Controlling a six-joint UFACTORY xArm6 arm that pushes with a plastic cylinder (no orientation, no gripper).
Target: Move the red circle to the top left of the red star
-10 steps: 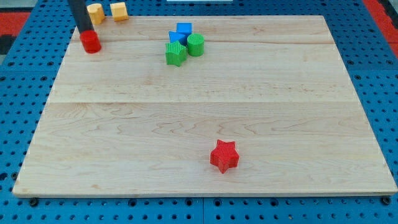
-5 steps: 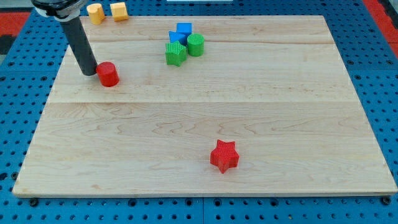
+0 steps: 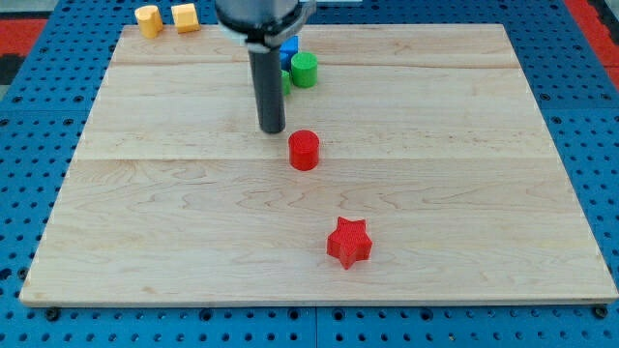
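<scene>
My tip (image 3: 273, 130) sits just up and to the left of the small red circle block (image 3: 304, 150), and I have nothing to grip with, only a bare rod. From the red star block (image 3: 349, 242), the circle lies up and a little left, apart.

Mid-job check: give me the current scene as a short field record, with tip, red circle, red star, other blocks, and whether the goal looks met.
tip: my tip sits just up-left of the red circle, close to it
red circle: mid-board, above and slightly left of the red star
red star: lower centre
other blocks: green circle, blue block partly hidden by the rod; two yellow blocks at top left
goal: roughly placed, still apart from the star
</scene>
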